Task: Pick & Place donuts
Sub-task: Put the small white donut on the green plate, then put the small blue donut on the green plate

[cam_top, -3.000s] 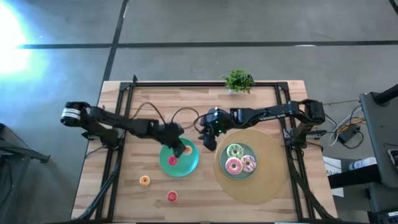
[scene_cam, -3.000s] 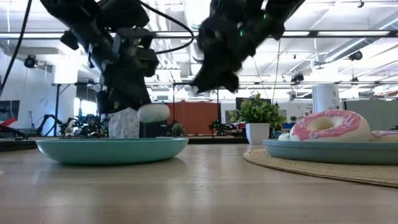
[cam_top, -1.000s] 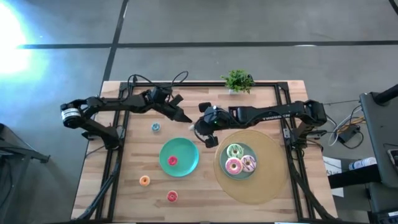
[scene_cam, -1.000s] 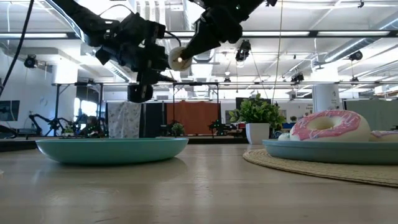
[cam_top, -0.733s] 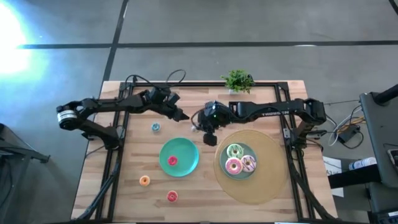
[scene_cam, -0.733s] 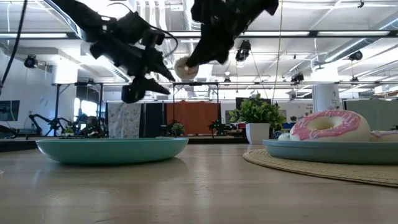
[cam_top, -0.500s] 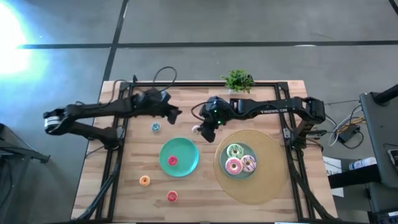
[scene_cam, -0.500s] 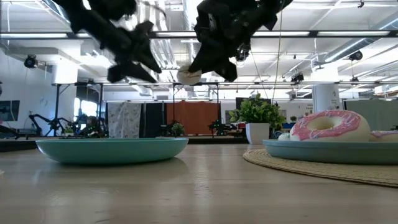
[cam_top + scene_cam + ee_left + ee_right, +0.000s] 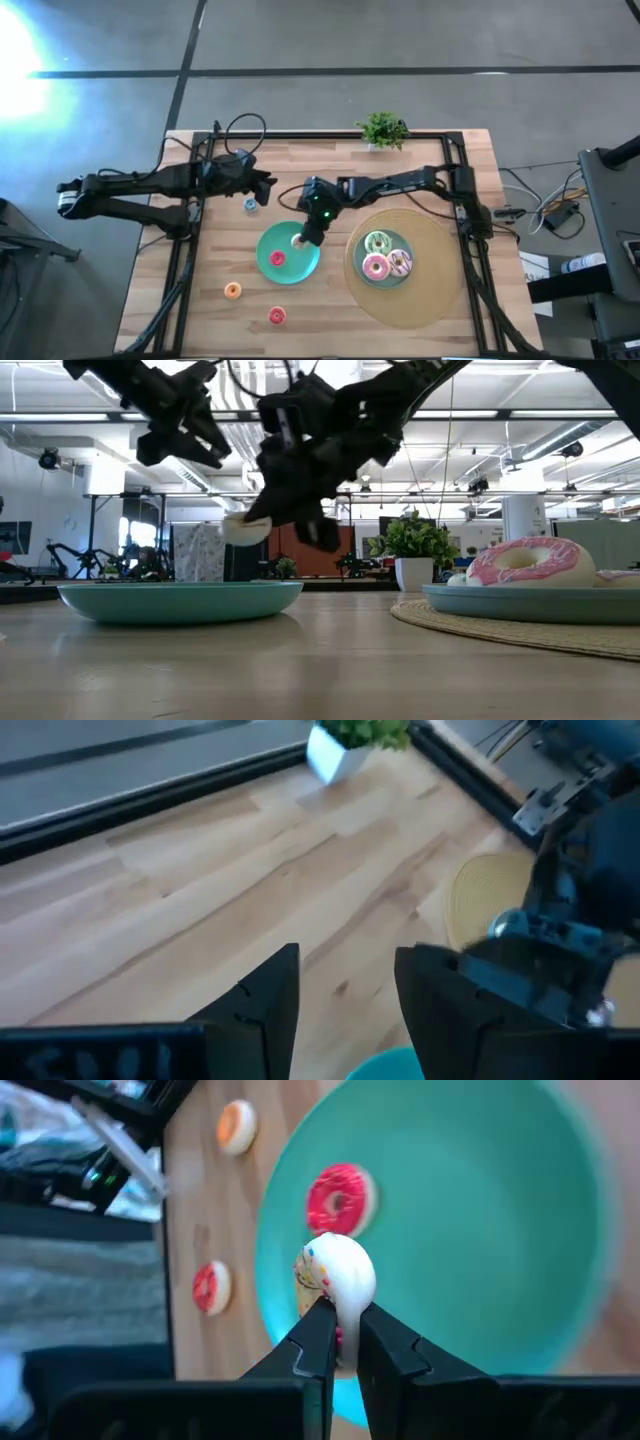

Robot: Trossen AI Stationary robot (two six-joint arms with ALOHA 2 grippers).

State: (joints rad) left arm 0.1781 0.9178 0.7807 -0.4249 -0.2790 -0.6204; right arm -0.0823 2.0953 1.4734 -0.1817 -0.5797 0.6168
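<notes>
My right gripper [image 9: 303,238] is shut on a tiny pale yellowish donut [image 9: 336,1276] and hangs over the small teal plate [image 9: 306,264]. A red donut [image 9: 277,259] lies flat in that plate. My left gripper [image 9: 268,186] stands open with nothing between its fingers, above the table's far left part, by a bluish donut [image 9: 249,205]. An orange donut [image 9: 232,291] and another red donut [image 9: 277,316] lie on the wood near the front. Three larger iced donuts [image 9: 384,257] lie on a second teal plate [image 9: 520,603]. My right gripper pinches the pale donut's edge [image 9: 342,1308] between its two fingertips [image 9: 322,1326]. The fingers slant down from the table's far right side. The donut [image 9: 245,528] stands out beyond the tips, lifted clear a little above the teal plate [image 9: 180,600].
A round woven mat [image 9: 430,295] carries the second plate at the right. A small potted plant [image 9: 382,130] stands at the far edge. A black frame [image 9: 180,250] runs along the table's sides. Bare wood lies at the near left.
My right gripper has carried the pale donut from the table's far middle down and toward the near left, over the small teal plate. My left gripper has drawn back toward the table's left edge, away from the right gripper.
</notes>
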